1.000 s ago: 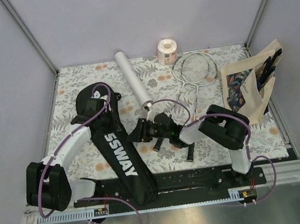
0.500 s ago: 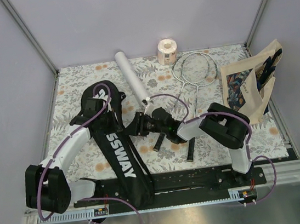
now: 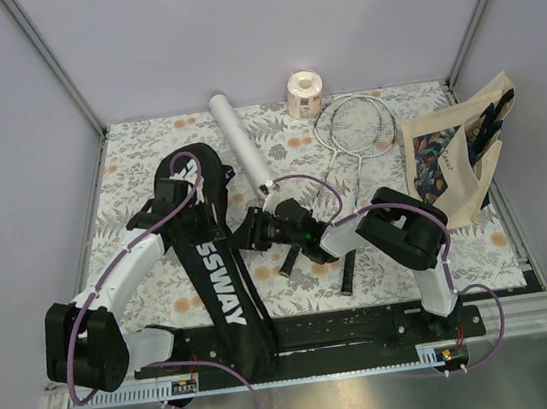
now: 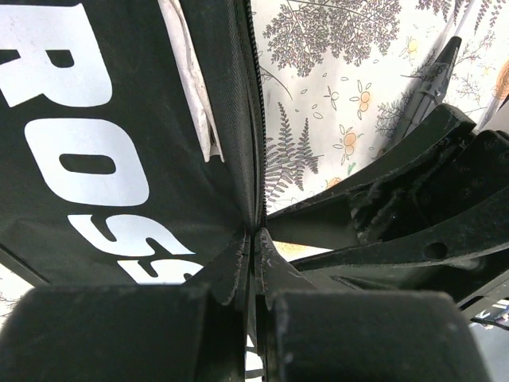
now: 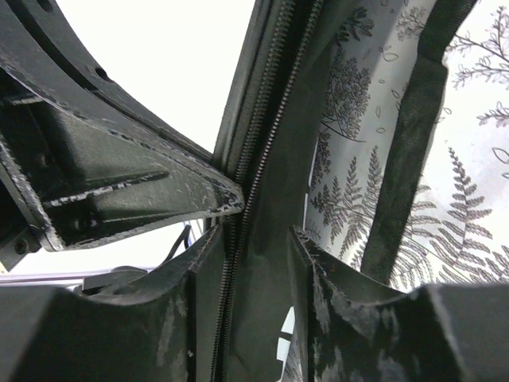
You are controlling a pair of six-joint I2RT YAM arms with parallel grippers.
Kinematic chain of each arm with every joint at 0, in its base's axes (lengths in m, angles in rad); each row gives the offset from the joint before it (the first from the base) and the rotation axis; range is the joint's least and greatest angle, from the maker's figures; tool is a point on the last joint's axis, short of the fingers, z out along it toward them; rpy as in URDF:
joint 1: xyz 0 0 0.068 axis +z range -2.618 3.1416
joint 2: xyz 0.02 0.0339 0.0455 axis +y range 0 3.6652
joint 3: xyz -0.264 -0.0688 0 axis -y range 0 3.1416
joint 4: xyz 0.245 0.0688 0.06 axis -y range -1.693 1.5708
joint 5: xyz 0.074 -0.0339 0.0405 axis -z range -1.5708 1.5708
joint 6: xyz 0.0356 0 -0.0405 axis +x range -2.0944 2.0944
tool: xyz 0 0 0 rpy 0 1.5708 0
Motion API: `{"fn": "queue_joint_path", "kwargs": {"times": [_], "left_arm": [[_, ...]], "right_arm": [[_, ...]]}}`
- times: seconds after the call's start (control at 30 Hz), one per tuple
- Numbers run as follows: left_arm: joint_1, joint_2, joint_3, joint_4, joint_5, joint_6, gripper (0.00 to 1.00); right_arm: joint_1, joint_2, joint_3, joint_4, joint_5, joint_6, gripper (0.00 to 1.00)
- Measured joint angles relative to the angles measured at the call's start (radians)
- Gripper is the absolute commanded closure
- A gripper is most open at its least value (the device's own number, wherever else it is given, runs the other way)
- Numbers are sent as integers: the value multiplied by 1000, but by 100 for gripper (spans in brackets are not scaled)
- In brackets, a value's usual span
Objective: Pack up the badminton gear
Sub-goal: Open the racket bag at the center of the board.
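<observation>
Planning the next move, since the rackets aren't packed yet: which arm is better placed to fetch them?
Probably the right. The left gripper is shut on the zip edge of the racket bag. The right gripper is open, merely straddling that edge, and the rackets lie on its side.

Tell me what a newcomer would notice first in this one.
The long black racket bag with big white lettering lies diagonally across the left half of the floral table. At its zipper edge the left gripper is pinched shut on it, and the right gripper straddles the same edge, jaws apart. Behind them, two rackets and a white tube lie unpacked at the far side.
</observation>
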Motion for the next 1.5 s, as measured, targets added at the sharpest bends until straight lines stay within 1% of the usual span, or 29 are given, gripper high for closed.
{"fn": "queue_joint_path", "kwargs": {"times": [0.23,0.5,0.7,0.97,1.07,1.13,1.2,1.3,1.33,1.37,1.5], "left_arm": [[-1,0,0,-3,1,0,100],[-1,0,0,0,1,0,100],[-1,0,0,5,2,-3,100],[-1,0,0,22,13,-13,100],[0,0,0,26,17,-17,100],[1,0,0,26,18,-22,100],[1,0,0,29,18,-26,100],[3,0,0,29,16,-27,96],[4,0,0,29,16,-28,96],[5,0,0,31,17,-29,95],[7,0,0,30,17,-29,94]], "right_arm": [[-1,-11,-42,28,7,5,60],[-1,-19,-74,54,3,16,57],[-1,-19,-77,56,-4,23,57],[2,-2,-50,57,-31,32,55],[7,10,-37,57,-30,34,56],[9,18,-29,56,-31,36,59],[11,30,-18,57,-30,46,65],[16,42,1,55,-30,58,89],[17,43,5,53,-30,55,99],[18,43,10,47,-29,55,100],[20,43,13,37,-23,48,100]]}}
